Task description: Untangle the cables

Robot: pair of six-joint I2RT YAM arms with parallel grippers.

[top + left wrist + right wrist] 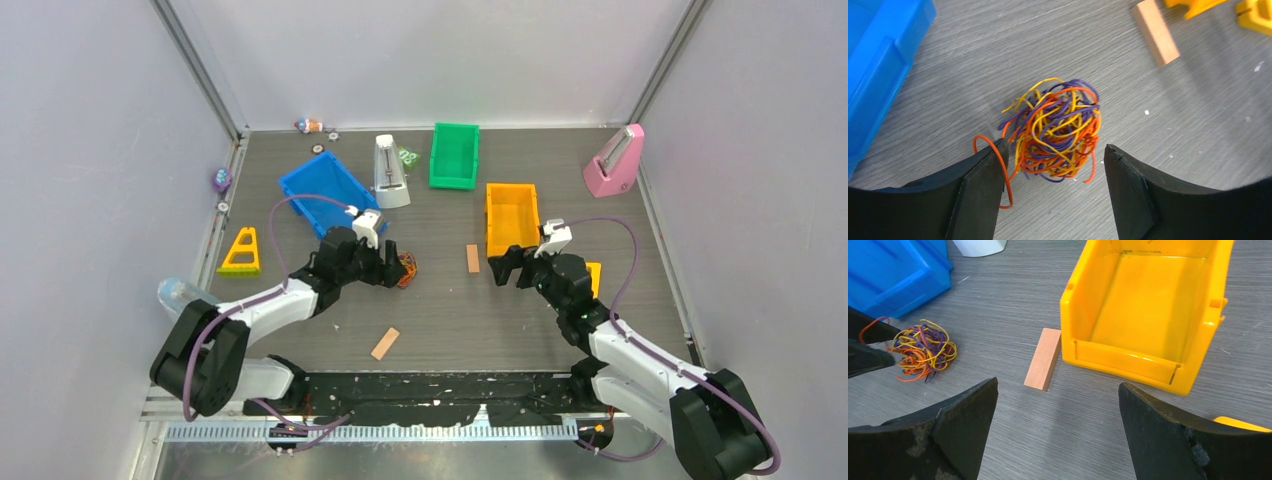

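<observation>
A: Grey table (450, 310), white walls. Cables (1055, 130)?
B: One tangle, lying near the blue bin (878, 65). Left gripper (1054, 148) is wide, tips either side of it, likely lining up a grab.
A: Right gripper (1058, 385)?
B: Wide, empty, well apart. Probably on standby.

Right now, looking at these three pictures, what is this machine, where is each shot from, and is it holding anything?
Two robot arms are bolted to a table. The wide picture looks down from above; the other two come from a camera on each wrist, so the black shapes are that arm's own claw. The left claw is open, its tips either side of a ball of tangled cables, not squeezing it. The right claw is open and empty, facing a wooden block beside a yellow bin. A blue bin sits nearby.
</observation>
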